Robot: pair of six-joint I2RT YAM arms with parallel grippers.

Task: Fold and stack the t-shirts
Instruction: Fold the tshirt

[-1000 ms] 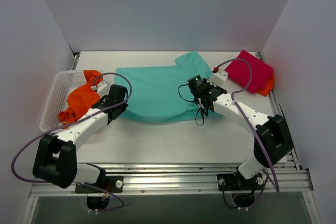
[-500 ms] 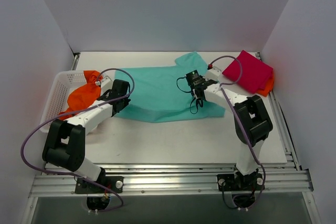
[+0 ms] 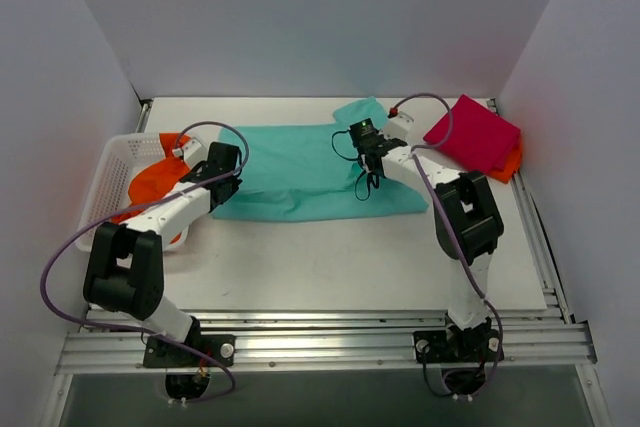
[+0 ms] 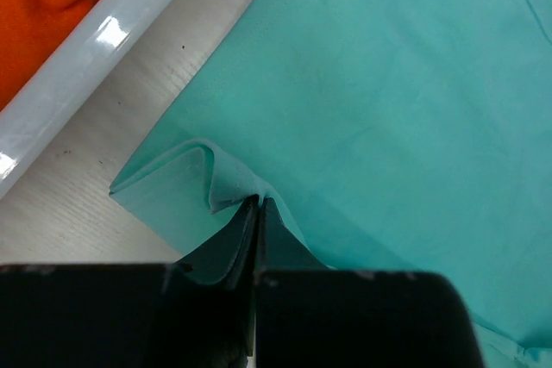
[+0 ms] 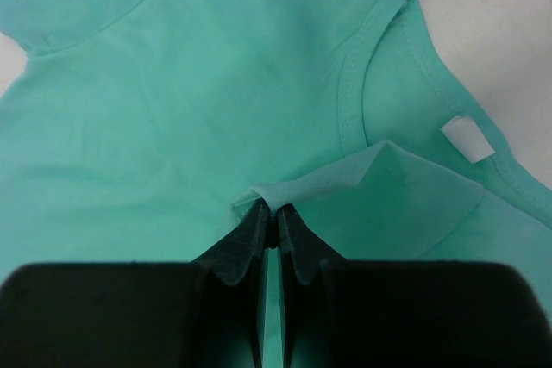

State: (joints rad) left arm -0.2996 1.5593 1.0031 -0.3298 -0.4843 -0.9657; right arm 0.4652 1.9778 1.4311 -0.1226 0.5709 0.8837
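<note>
Left wrist view: left gripper (image 4: 259, 204) pinches teal t-shirt (image 4: 388, 84); right wrist view: right gripper (image 5: 269, 210) likewise clamps it.

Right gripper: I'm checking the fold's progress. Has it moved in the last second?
Yes. The right gripper, shut on the teal t-shirt, moved toward the back wall, now level with the folded magenta t-shirt.

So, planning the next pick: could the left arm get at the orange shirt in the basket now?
Probably not yet: the left hand is shut on the teal shirt. The orange shirt in the basket lies just beside it, only the basket's rim between, so reach looks fine once it lets go.
</note>
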